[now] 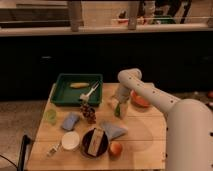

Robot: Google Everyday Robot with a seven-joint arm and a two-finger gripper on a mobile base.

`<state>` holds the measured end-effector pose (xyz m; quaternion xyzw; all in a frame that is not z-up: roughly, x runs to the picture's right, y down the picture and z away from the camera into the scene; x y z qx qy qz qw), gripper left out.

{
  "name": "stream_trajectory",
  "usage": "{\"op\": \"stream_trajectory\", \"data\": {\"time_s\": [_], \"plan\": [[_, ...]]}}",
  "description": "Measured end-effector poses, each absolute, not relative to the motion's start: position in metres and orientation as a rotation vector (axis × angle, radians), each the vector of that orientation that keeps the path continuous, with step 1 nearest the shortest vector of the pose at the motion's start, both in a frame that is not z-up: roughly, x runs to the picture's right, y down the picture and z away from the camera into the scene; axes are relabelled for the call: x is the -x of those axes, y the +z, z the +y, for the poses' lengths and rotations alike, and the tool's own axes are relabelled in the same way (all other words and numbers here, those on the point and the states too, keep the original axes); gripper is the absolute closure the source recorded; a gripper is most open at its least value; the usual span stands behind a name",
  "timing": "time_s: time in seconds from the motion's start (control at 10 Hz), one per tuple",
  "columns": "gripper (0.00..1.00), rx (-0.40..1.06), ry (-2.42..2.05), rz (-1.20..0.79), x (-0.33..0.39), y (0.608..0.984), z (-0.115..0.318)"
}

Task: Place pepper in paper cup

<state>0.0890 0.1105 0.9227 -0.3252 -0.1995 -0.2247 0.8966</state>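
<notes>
Toward the worktop's point(145, 142) far right edge, the hand point(120, 111) hangs low over the wood with the green pepper point(118, 110) at its tip, not yet pinched. Grasping is the likely step; next comes crossing to the white paper cup point(70, 140) near the front-left corner.

1. The white arm point(165, 102) enters from the lower right and reaches toward the worktop's middle.
2. It bends at a rounded joint point(129, 78) near the far edge and turns straight down.
3. The gripper point(120, 108) points down, low over the worktop, right of centre.
</notes>
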Motion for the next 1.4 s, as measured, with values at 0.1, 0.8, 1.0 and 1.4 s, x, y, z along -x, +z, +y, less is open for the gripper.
{"op": "stream_trajectory", "data": {"time_s": [0.1, 0.8, 1.0, 1.4], "plan": [[0.2, 0.675, -0.46, -0.418, -0.091, 0.926, 0.112], [0.8, 0.66, -0.424, -0.444, -0.105, 0.933, 0.119], [0.97, 0.66, -0.428, -0.44, -0.106, 0.931, 0.117], [1.0, 0.635, -0.421, -0.417, -0.087, 0.913, 0.102]]}}
